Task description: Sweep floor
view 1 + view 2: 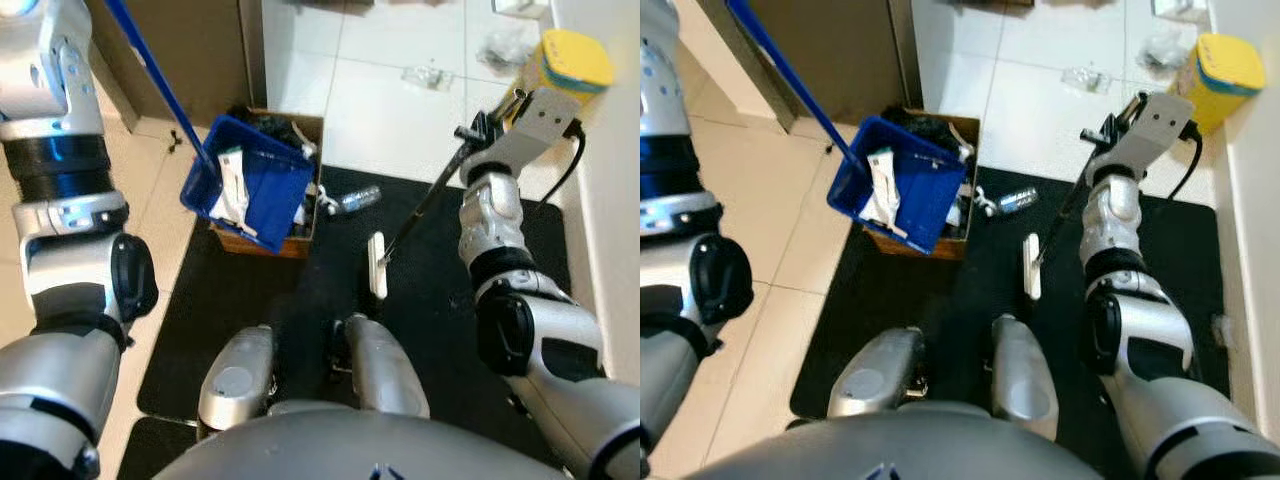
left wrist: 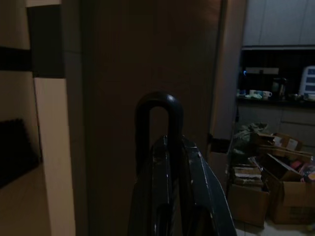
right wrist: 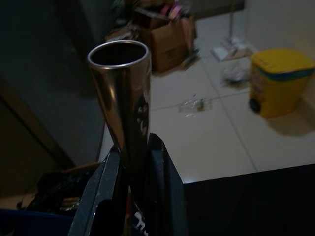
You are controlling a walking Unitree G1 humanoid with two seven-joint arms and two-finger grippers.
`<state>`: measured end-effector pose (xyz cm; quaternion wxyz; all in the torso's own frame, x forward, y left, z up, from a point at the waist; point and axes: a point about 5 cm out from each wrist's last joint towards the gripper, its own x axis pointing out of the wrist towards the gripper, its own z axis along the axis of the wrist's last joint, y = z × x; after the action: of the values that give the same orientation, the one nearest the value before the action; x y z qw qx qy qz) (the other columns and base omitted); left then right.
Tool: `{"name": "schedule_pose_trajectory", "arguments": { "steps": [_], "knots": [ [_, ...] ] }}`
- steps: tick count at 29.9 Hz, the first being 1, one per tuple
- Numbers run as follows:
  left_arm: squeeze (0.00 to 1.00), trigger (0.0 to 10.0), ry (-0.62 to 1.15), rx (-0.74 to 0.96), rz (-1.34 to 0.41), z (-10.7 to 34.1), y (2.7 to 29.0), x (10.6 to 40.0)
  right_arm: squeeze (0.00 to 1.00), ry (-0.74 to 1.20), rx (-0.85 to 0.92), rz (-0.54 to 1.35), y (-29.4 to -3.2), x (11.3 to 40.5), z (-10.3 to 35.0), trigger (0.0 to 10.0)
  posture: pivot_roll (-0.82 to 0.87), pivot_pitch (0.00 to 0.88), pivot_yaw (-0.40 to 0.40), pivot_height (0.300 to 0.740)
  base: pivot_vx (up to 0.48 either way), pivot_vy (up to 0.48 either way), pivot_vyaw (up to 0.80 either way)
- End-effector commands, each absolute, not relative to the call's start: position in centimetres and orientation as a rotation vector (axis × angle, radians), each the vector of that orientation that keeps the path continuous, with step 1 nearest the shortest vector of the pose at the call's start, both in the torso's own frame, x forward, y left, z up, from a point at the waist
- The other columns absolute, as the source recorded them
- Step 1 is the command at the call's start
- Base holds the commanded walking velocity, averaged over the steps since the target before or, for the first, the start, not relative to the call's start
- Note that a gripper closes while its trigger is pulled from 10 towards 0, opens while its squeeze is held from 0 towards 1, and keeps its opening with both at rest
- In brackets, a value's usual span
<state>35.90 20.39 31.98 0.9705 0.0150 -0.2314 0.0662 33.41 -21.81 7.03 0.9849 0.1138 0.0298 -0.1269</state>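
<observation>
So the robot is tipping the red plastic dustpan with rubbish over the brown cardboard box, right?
Nearly. The plastic dustpan is blue, not red, as the left eye view shows. The rest holds: it hangs tilted on its long blue handle over the brown cardboard box, with rubbish inside.

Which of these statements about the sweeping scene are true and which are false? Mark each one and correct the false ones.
1. The blue plastic dustpan holds litter. True.
2. The right gripper is shut on a metal broom handle. True.
3. The yellow lidded bin stands on the black floor mat. False: it stands on white tiles beside the wall.
4. The clear plastic bottle lies inside the dustpan. False: it lies on the mat beside the brown cardboard box.
</observation>
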Motion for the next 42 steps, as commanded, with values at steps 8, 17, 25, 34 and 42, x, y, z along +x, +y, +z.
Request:
{"name": "schedule_pose_trajectory", "arguments": {
  "steps": [8, 17, 25, 34, 42],
  "knots": [
    [0.00, 10.0, -0.524, 0.027, 0.139, 32.9, 20.5, 35.5, 0.00, 0.031, 0.220, -0.252, -21.9, 33.7, 7.6, 10.0, 0.17, 0.004, -0.019, 0.740, 0.480, 0.000, 0.00],
    [0.00, 10.0, -0.523, 0.029, 0.137, 32.5, 20.6, 35.6, 0.00, 0.032, 0.219, -0.252, -21.9, 33.6, 7.6, 10.0, 0.17, 0.007, -0.019, 0.740, 0.459, 0.000, 0.00],
    [0.00, 10.0, -0.552, 0.124, 0.070, 32.2, 19.2, 35.9, 0.00, 0.032, 0.219, -0.256, -21.9, 33.6, 7.5, 10.0, 0.17, 0.007, -0.013, 0.740, 0.000, 0.000, 0.00],
    [0.00, 10.0, -0.558, 0.236, 0.035, 30.5, 17.9, 37.2, 0.00, 0.029, 0.220, -0.266, -22.1, 33.5, 7.5, 10.0, 0.16, 0.001, -0.009, 0.740, 0.000, 0.000, 0.00],
    [0.00, 10.0, -0.625, 0.277, 0.037, 30.2, 16.6, 37.8, 0.00, 0.019, 0.219, -0.272, -22.3, 33.5, 7.7, 10.0, 0.14, 0.000, -0.002, 0.740, 0.000, 0.000, 0.00]
  ]
}}
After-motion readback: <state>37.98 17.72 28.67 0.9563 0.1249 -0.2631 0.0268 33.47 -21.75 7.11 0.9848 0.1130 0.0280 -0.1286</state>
